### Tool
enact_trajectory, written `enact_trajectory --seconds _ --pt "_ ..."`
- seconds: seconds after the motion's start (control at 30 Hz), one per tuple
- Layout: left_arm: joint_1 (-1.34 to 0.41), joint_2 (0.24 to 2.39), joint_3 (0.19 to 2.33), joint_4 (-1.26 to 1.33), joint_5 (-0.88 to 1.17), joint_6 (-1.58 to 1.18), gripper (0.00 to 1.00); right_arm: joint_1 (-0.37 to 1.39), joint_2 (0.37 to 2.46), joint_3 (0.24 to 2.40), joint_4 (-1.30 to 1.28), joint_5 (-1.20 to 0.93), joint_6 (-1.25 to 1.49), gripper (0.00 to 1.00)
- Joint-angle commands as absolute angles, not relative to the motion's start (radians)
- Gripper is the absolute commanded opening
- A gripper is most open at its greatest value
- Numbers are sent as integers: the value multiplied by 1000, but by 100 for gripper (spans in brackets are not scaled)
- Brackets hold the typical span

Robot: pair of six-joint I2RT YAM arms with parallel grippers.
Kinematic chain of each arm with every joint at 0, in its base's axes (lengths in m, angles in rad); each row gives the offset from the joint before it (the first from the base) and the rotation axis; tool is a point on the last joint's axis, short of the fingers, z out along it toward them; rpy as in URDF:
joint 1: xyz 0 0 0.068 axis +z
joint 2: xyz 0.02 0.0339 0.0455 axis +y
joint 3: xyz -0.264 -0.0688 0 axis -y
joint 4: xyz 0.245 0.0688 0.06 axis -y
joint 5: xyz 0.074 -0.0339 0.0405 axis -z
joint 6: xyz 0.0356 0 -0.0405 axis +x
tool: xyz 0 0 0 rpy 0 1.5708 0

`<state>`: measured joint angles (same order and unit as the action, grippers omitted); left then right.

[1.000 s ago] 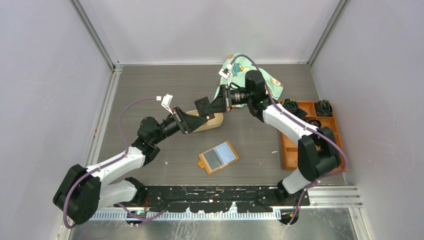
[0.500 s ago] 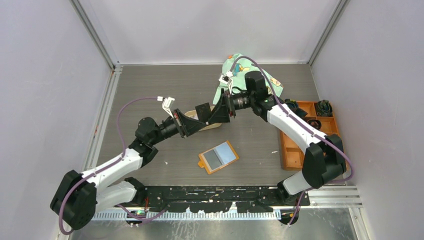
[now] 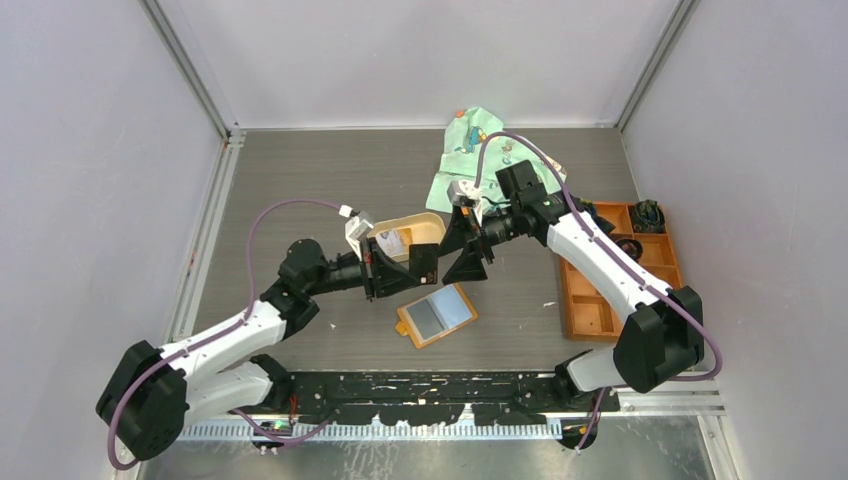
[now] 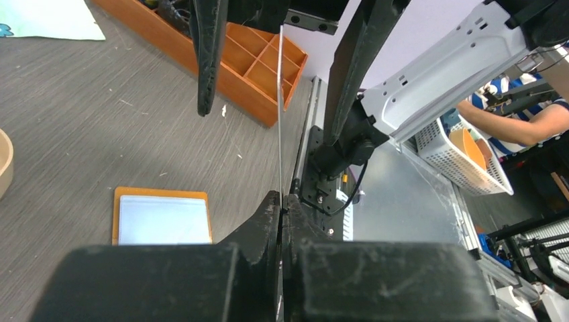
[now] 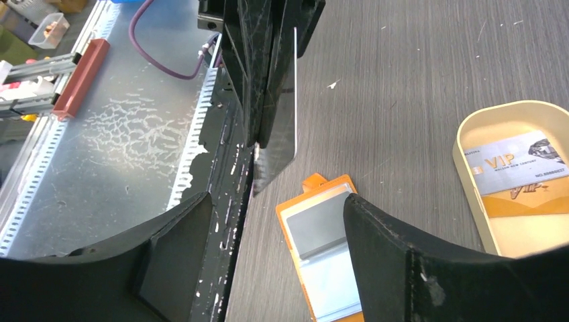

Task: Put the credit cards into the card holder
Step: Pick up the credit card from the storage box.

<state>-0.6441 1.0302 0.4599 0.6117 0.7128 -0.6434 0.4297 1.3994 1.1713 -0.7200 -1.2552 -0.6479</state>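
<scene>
From above, your left gripper [image 3: 428, 266] hangs just beyond the open card holder [image 3: 437, 314], the right gripper [image 3: 466, 262] close beside it. The left wrist view shows its jaws pinching one credit card [image 4: 280, 114] edge-on, so hand it over to the right gripper next. The right wrist view shows the other fingers [image 5: 174, 228] spread, touching nothing: close them on the card to take it.

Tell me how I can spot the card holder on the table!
Look at the middle of the grey table, just in front of the oval tan tray. The card holder lies open and flat there. It alone is a flat rectangle with an orange rim around see-through pockets.
</scene>
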Motion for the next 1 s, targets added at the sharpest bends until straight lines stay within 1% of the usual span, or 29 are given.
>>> enact_trajectory --seconds 0.0,0.1,0.2,0.33,0.43,0.47,0.5,0.53,0.57,0.6,0.63,0.67,0.73,0.77,0.8,0.87,0.97 --pt "-654 1043 474 631 719 -566 0 432 1386 1189 -684 -1287 -582 75" --pt "-657 1053 477 632 716 -552 0 435 1389 1181 -586 -1290 -440 66" --pt "-661 1065 479 632 711 -546 0 438 1392 1183 -528 -1287 -354 57" --pt "-665 1083 480 630 709 -539 0 439 1392 1189 -484 -1281 -274 52" --pt "-665 1088 480 629 705 -535 0 439 1394 1190 -464 -1279 -235 45" --pt "-665 1090 480 630 701 -534 0 439 1394 1192 -461 -1272 -228 38" --pt "-665 1088 480 630 695 -533 0 439 1394 1191 -459 -1268 -222 29" --pt "-664 1087 480 630 689 -533 0 438 1397 1192 -457 -1268 -212 14" --pt "-664 1086 480 624 679 -534 0 438 1399 1193 -455 -1262 -202 5" --pt "-665 1082 481 611 659 -535 1 438 1401 1197 -459 -1254 -193 1" --pt "-664 1074 483 582 627 -536 5 436 1403 1200 -476 -1241 -197 1" --pt "-665 1059 488 536 580 -534 14 433 1406 1202 -501 -1228 -228 1" --pt "-663 1009 493 373 478 -520 34 421 1410 1194 -544 -1177 -253 1" --pt "-663 971 494 302 428 -517 42 413 1412 1182 -556 -1157 -253 1" --pt "-663 948 492 246 394 -518 47 406 1415 1166 -571 -1136 -252 1" --pt "-663 875 469 176 363 -535 52 401 1423 1116 -579 -1095 -225 1" --pt "-663 809 377 191 344 -638 53 400 1418 1009 -500 -1022 -136 1"
